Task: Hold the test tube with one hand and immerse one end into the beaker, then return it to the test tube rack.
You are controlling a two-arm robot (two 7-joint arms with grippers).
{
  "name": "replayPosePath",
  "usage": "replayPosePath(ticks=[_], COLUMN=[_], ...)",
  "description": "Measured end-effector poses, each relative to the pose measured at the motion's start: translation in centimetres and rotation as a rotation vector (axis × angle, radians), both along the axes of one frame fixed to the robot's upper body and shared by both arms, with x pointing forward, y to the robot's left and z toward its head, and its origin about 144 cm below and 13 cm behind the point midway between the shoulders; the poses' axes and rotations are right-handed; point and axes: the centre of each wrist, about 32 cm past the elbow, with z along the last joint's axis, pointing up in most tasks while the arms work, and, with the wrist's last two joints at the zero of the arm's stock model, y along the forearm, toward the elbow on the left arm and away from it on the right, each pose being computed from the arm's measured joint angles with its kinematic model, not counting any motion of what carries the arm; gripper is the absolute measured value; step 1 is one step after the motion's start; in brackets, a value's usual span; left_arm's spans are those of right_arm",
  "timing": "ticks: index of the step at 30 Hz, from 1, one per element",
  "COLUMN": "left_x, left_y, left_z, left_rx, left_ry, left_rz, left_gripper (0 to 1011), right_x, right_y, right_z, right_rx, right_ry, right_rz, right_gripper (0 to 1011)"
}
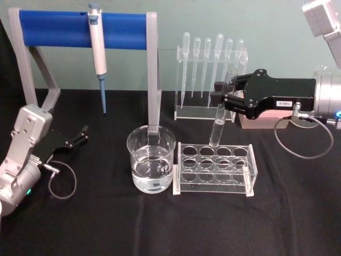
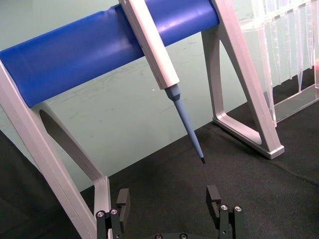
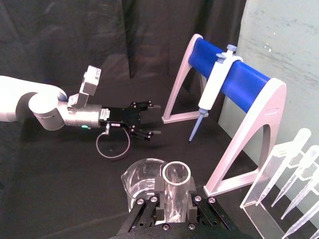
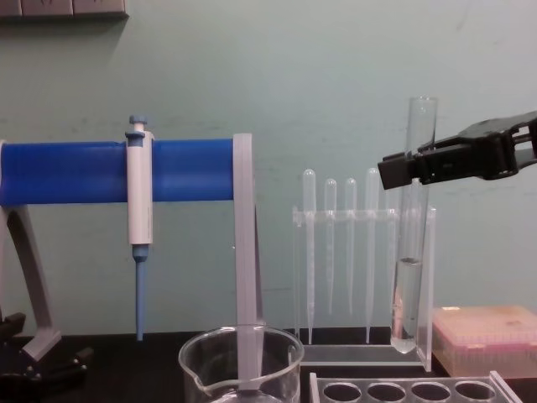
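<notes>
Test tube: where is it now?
Head view, right of centre: the test tube hangs slightly tilted in the right end effector, bottom just above the rack, right of the beaker.

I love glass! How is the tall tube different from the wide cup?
The long clear glass test tube is thin, held by the black right hand; the wide clear glass beaker stands on the table. Its rim has a spout; the tube's is plain. Both hold clear liquid.

Right hand (image 1: 228, 101) reaches in level from the right, jaws clamped on the test tube (image 1: 217, 129); left hand (image 1: 81, 135) parked low at left, jaws spread.
</notes>
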Motion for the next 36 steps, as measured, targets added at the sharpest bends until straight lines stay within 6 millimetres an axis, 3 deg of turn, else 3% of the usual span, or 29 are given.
replayPosePath(ticks=[36], left_x=[0.0], left_y=[0.0], left_z=[0.0], left_rx=[0.0], left_ry=[0.0], left_rz=[0.0], left_gripper=[1000], right_x=[-0.03], right_y=[0.09], right_z=[0.04], right_rx=[-0.002], right_ry=[-0.003], right_rz=[-0.002], right_gripper=[238])
